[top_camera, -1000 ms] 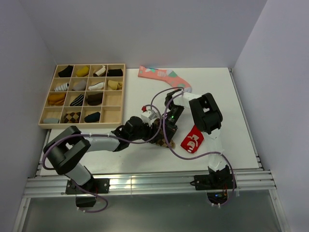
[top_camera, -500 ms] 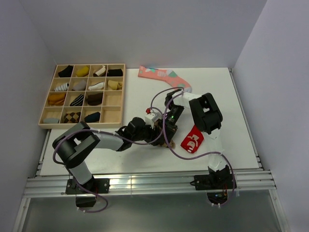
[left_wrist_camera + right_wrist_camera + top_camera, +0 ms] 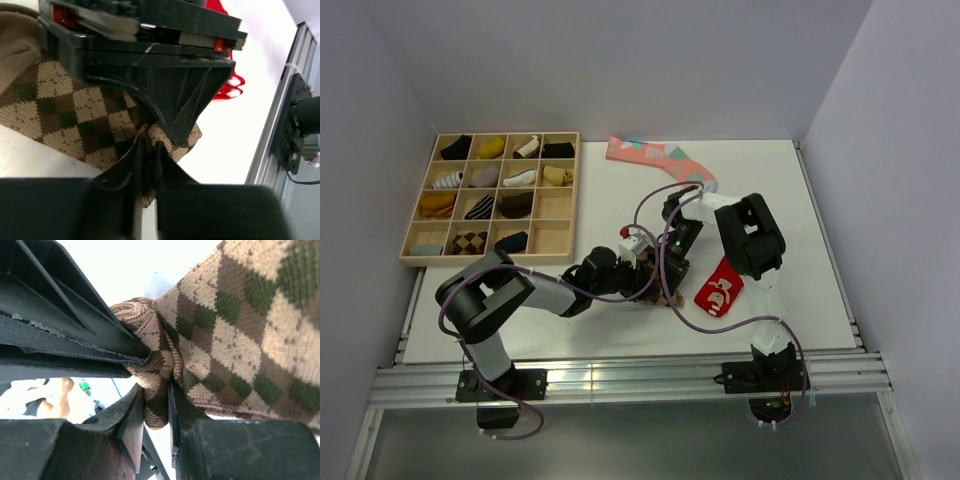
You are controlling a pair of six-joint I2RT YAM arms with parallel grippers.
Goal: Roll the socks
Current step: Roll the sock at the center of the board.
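**Q:** Where is the argyle sock (image 3: 75, 110), and what holds it?

**A:** It lies on the table (image 3: 800, 230) near the centre, just left of the red sock (image 3: 718, 290), underneath both wrists. The left gripper (image 3: 146, 150) is clenched on a fold at the sock's edge. The right gripper (image 3: 156, 395) is clamped on a bunched end of the same sock.

**Q:** How much of the rolling is done?

**A:** Little, by appearance. The right wrist view shows one tight wad of knit at the pinched end, and beyond it the diamond pattern runs flat. The left wrist view likewise shows a broad, unrolled stretch.

**Q:** What is left?

**A:** Probably most of the task. The flat length has yet to be turned over into a roll. The roll may then go to the wooden tray (image 3: 485, 258) at the far left, where bundled socks sit in compartments.
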